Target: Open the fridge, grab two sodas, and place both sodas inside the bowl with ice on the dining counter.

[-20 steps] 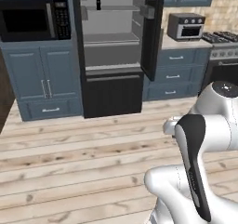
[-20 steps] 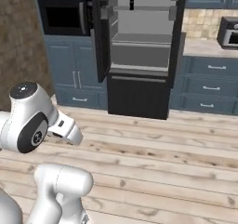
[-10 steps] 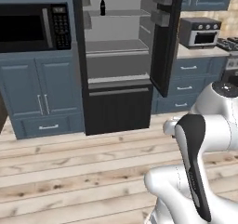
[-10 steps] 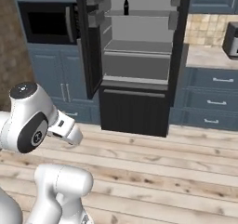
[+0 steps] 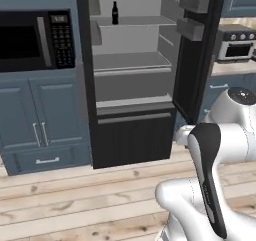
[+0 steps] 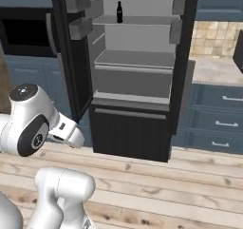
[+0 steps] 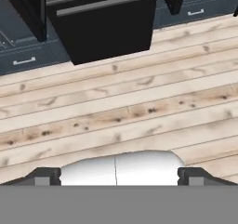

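The fridge (image 5: 132, 75) stands with both doors swung wide, a dark bottle (image 5: 115, 13) on its upper shelf and the drawer (image 7: 104, 21) closed. The gripper (image 7: 118, 175) is spread wide over the plank floor (image 7: 139, 107), holding nothing.

A black microwave (image 5: 35, 40) sits built into blue-grey cabinets (image 5: 37, 130). A toaster oven (image 5: 235, 45) stands on the wall worktop (image 6: 216, 71) under beige tiles (image 6: 213, 35). Pale wood planks (image 7: 139, 107) cover the floor.
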